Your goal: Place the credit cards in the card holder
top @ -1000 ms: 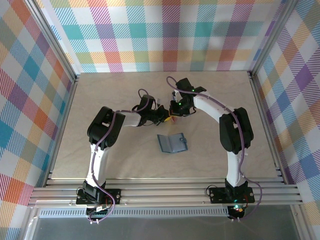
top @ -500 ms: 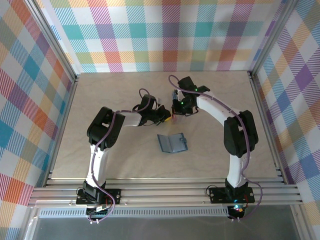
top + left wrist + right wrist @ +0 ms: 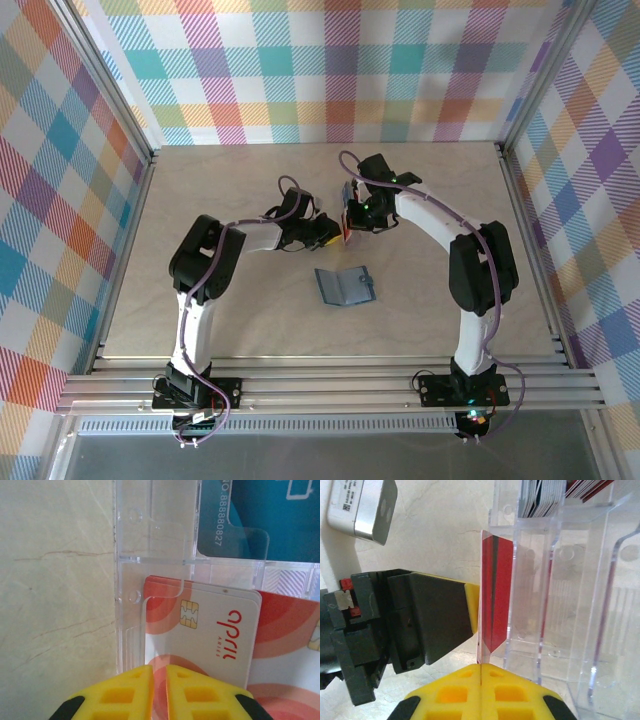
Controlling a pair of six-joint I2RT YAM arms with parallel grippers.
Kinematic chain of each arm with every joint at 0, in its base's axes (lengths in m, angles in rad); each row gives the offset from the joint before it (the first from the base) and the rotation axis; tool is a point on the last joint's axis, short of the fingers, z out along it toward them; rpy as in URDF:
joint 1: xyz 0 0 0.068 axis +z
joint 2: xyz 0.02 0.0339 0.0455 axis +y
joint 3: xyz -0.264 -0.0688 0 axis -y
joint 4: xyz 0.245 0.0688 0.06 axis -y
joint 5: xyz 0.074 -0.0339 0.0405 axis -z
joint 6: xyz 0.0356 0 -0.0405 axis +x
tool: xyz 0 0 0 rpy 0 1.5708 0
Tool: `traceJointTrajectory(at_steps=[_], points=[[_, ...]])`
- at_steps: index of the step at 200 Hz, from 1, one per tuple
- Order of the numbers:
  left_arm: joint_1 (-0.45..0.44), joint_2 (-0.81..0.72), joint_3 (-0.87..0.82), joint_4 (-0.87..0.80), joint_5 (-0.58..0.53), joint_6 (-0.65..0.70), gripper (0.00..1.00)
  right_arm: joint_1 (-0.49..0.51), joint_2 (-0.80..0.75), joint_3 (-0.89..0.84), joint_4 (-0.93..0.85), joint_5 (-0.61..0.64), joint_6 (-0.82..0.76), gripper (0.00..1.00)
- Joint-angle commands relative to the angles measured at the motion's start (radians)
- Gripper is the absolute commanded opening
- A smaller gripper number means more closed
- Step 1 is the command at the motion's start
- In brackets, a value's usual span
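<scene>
Left side first: the left pincer [image 3: 160,674] has its yellow fingers [image 3: 125,690] just a sliver apart, with a thin slit between them. Straight ahead of its tips is the clear case [image 3: 150,540], sitting on the table [image 3: 55,605]. The slot nearest the tips has a red-and-white card [image 3: 210,630] with a chip, face toward the camera. A second card edge peeks out right behind it, and there's more red pattern off to its right. The next slot, further out from the tips, holds a blue card [image 3: 280,525] with numbers printed on it.

Moving right: the right pincer [image 3: 481,671] is pressed together on a red card [image 3: 495,590]. It pinches the edge nearest to it, so the card sticks straight out from the tips, edge-on. The left pincer's yellow fingertip [image 3: 472,600] looks to be touching that card's left face, and the clear case is just beside it on the other side. Further out past the tips, one slot of the case holds a stack of cards [image 3: 542,497] standing on edge.

The card holder [image 3: 345,285] lies flat on the table, apart from both pincers, on the arm-base side of them.
</scene>
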Motion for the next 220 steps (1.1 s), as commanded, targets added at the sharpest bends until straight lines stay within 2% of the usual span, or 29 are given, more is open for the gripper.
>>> traceJointTrajectory(at_steps=[1, 41, 105, 165, 198, 220], points=[[-0.008, -0.029, -0.004, -0.117, -0.022, 0.041, 0.2, -0.008, -0.042, -0.005, -0.009, -0.01, -0.024, 0.0], [-0.009, -0.047, 0.015, -0.146, -0.006, 0.066, 0.3, -0.01, -0.041, -0.008, -0.003, -0.015, -0.025, 0.0], [-0.003, -0.084, 0.03, -0.224, -0.03, 0.111, 0.34, -0.011, -0.05, -0.008, -0.003, -0.018, -0.028, 0.0], [0.0, -0.152, 0.026, -0.265, -0.03, 0.153, 0.44, -0.011, -0.055, -0.008, -0.001, -0.022, -0.03, 0.0], [-0.004, -0.234, 0.01, -0.334, -0.061, 0.202, 0.45, -0.011, -0.059, -0.008, 0.002, -0.024, -0.032, 0.0], [-0.031, -0.315, -0.002, -0.417, -0.115, 0.261, 0.39, -0.011, -0.058, -0.005, 0.001, -0.024, -0.034, 0.0]])
